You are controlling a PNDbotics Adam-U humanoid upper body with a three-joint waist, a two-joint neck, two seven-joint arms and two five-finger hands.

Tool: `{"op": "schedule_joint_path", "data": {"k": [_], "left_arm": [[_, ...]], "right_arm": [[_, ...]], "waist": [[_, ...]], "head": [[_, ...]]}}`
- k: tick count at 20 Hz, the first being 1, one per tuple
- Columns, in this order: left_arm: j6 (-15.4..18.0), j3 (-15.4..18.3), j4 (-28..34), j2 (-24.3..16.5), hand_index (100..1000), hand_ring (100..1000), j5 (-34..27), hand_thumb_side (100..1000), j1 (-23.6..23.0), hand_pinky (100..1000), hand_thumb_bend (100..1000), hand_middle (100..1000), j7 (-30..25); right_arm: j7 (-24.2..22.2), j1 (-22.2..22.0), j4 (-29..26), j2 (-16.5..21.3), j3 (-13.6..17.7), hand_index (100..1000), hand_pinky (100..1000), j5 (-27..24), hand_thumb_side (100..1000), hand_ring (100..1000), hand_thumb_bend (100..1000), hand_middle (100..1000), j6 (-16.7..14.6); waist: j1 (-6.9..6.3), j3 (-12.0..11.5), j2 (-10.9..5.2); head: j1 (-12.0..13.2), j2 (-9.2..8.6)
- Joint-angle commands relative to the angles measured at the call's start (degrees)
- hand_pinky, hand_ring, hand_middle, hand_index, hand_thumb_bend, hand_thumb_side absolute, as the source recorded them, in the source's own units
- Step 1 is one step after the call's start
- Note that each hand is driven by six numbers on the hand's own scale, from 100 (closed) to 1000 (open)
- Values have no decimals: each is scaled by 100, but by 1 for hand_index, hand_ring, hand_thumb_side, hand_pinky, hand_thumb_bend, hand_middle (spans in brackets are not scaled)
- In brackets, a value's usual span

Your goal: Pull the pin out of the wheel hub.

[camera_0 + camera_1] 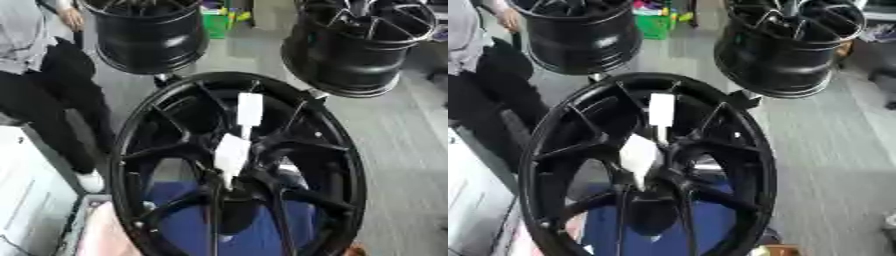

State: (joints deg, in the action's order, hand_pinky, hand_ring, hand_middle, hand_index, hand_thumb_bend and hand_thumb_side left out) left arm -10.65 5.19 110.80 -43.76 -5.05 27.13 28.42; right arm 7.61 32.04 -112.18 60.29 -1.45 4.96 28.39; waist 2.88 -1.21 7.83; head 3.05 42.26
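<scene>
A large black spoked wheel [131,150] stands on edge in the middle of both views, its face turned toward me. Near its hub [234,192] two white pieces show. One is a small upright rectangle [249,109] between the upper spokes. The other is a larger tilted white piece [232,155] just above the hub centre, separate from the first. I cannot tell which of them is the pin. Neither of my hands appears in either view.
Two more black wheels hang behind, one at the upper left [149,35] and one at the upper right [359,45]. A person in dark trousers [52,95] stands at the left. Blue cloth [254,235] lies under the wheel, and grey floor [402,150] spreads to the right.
</scene>
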Motion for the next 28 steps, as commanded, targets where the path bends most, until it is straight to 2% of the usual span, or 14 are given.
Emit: {"op": "schedule_joint_path", "data": {"k": [1,8,11,16,20,28], "left_arm": [[3,89,63,-95,742,629,-38,542,47,648,540,585,30],[1,87,59,-87,741,630,-42,543,44,648,540,585,34],[0,89,59,-84,742,630,-42,543,42,649,539,586,37],[0,88,60,-84,742,630,-40,544,42,649,539,586,29],[0,95,60,-78,742,630,-40,545,36,649,539,586,35],[-2,92,55,-72,743,630,-55,546,38,650,538,586,35]], "right_arm": [[-6,78,-46,182,68,830,867,39,289,706,100,747,8],[-12,77,-45,184,68,830,867,38,289,707,100,748,12],[-31,83,-42,192,64,831,867,47,258,708,100,748,18],[-83,105,-13,203,42,831,867,64,270,709,100,750,40],[-158,122,-4,222,15,834,868,86,247,713,100,752,67],[-391,230,31,275,-89,840,870,186,178,724,100,760,143]], "waist": [[-16,-1,-64],[-14,1,-63],[-13,0,-63],[-12,-2,-63],[-10,-5,-49],[-3,-12,-19]], "head": [[9,-23],[15,-34],[7,-25],[-47,81],[-67,177],[-58,186]]}}
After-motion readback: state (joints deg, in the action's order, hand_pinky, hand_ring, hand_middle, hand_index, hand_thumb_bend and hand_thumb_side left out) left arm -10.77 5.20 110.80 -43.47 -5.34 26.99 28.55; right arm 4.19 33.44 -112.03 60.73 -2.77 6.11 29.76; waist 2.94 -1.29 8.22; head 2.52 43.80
